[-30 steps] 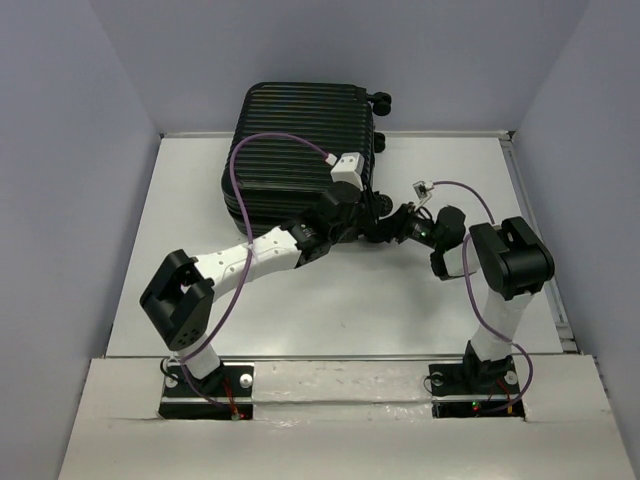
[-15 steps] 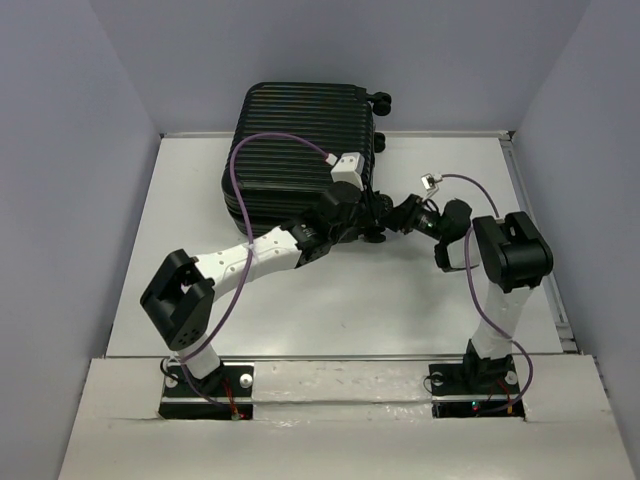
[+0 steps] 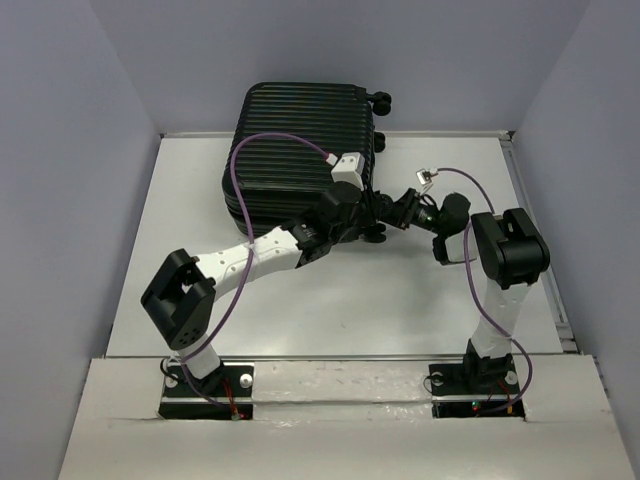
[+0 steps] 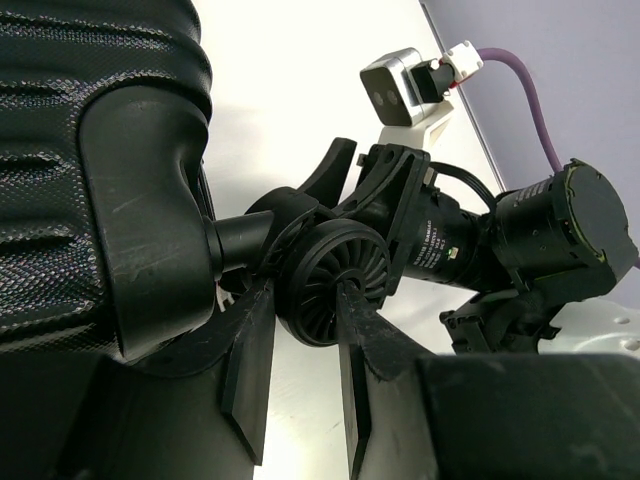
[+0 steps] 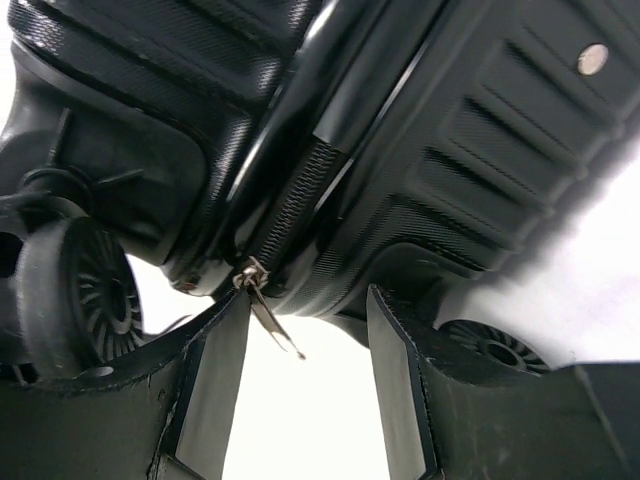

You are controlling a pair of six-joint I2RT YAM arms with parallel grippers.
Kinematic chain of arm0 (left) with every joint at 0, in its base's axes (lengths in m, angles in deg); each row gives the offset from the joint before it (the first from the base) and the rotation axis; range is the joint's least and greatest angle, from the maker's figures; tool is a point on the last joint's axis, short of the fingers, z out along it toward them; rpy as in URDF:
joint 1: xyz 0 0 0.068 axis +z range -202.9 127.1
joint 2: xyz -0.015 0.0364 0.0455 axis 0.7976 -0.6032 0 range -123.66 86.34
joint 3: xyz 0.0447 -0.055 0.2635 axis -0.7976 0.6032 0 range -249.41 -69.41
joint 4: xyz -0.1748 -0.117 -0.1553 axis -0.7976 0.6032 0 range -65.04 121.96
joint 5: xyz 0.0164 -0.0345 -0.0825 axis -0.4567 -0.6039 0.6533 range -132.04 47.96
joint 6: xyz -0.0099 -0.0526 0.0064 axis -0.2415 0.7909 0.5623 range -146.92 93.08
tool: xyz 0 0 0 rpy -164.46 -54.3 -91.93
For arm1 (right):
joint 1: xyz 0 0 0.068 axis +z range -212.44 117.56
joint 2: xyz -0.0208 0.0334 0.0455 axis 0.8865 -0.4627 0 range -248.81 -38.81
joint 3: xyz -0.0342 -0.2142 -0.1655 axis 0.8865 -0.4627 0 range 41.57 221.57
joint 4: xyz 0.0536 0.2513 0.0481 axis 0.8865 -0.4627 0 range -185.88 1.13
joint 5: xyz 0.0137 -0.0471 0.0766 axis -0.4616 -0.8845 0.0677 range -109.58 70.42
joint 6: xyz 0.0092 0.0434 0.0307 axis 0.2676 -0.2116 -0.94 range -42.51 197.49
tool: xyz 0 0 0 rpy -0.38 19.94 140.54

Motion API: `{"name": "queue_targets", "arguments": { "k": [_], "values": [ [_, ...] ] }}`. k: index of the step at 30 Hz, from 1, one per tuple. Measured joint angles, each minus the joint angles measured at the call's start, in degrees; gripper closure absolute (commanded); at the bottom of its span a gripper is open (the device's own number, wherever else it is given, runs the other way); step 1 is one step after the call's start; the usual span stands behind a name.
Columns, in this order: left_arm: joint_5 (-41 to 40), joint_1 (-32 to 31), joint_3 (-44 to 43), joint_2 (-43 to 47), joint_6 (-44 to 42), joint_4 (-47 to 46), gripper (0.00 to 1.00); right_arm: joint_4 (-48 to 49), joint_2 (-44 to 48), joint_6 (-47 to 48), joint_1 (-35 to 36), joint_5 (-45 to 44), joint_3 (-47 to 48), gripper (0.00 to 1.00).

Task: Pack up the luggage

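The luggage (image 3: 290,150) is a black ribbed hard-shell suitcase lying closed at the back of the table. My left gripper (image 3: 368,222) is at its near right corner, shut on a black caster wheel (image 4: 335,280) held between its fingertips (image 4: 305,300). My right gripper (image 3: 398,212) is open just right of that corner. In the right wrist view the metal zipper pull (image 5: 270,318) hangs from the luggage's zipper track (image 5: 300,190), between the open fingers (image 5: 215,370) and close to the left one, not gripped.
The white table (image 3: 330,300) has tall walls at the sides and back. Two more casters (image 3: 380,100) stick out at the luggage's far right corner. My right arm's wrist (image 4: 540,220) sits close beside my left gripper. Purple cables loop over both arms.
My right gripper has moved up and forward towards the luggage's near right corner, closing in on the zipper pull. My left arm has stayed in place on the wheel.
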Motion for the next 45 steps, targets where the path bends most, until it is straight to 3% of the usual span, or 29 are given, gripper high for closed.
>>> {"name": "queue_targets", "arguments": {
  "k": [9, 14, 15, 16, 19, 20, 22, 29, 41, 45],
  "values": [
    [-0.02, 0.0, 0.0, -0.04, 0.0, -0.02, 0.94, 0.07, -0.37, -3.26, 0.02, 3.67, 2.32, 0.45],
    [-0.02, 0.0, 0.0, -0.04, 0.02, -0.07, 0.94, 0.02, -0.79, -4.09, 0.02, 4.48, 2.34, 0.56],
    [0.0, 0.0, 0.0, -0.07, 0.02, -0.07, 0.94, 0.04, -0.79, -4.17, 0.02, 4.5, 2.34, 0.59],
    [0.0, 0.0, 0.0, -0.07, 0.0, -0.09, 0.94, 0.04, -0.79, -4.33, 0.02, 4.55, 2.32, 0.69],
    [-0.02, 0.0, 0.0, -0.26, 0.0, -0.33, 0.94, 0.09, -0.79, -4.59, 0.02, 4.61, 2.23, 0.8],
    [0.0, 0.0, -0.02, -0.39, 0.0, -0.46, 0.94, 0.61, -0.79, -4.83, 0.0, 4.61, 2.21, 0.89],
    [0.02, 0.0, -0.24, -0.79, 0.0, -0.57, 0.94, 1.22, -0.79, -4.83, 0.0, 4.61, 1.95, 0.93],
    [0.83, 0.39, -3.32, -3.17, -0.24, 0.81, 0.94, 3.65, 1.18, -5.35, 0.15, 0.52, -2.93, 0.93],
    [8.59, 0.35, -17.4, -11.13, 0.59, 11.13, 0.94, 7.76, 13.07, -0.59, 3.37, -25.68, -21.59, 0.93],
    [10.82, 0.2, -19.67, -12.5, 0.87, 12.59, 0.94, 6.71, 17.81, 2.82, 3.8, -30.36, -25.59, 0.93]
  ]
}}
